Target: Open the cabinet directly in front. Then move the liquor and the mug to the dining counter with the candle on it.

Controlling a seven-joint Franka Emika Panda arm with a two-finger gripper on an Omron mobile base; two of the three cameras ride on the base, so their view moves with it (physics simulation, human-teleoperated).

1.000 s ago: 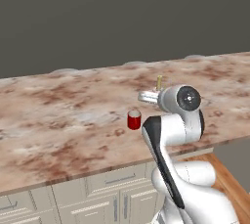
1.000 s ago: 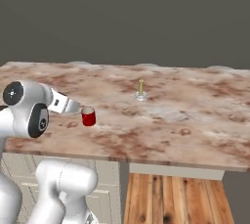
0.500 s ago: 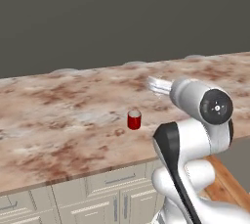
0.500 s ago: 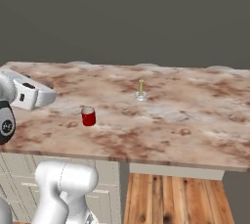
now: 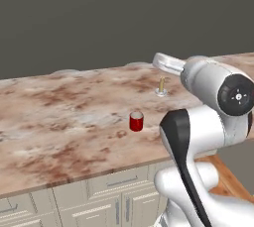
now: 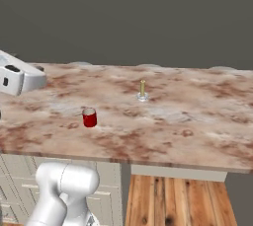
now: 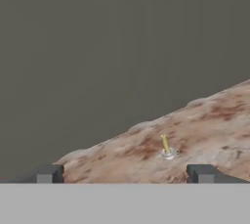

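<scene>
The red mug stands upright on the dining counter, near its front edge. The candle stands further back in its small round holder. My gripper is open, its two dark fingertips far apart with nothing between them. It looks across the counter toward the candle. The white hand hangs above the counter, up and away from the mug. The cabinet and the liquor are out of view.
Cream drawer and door fronts run under the counter. A wooden floor lies off the counter's right end. A plain dark grey wall rises behind the counter. My own arm covers the right of the left base view.
The hand has risen and drawn back from beside the mug, swinging to face the candle. The mug stays standing on the counter. The jaws remain open.
</scene>
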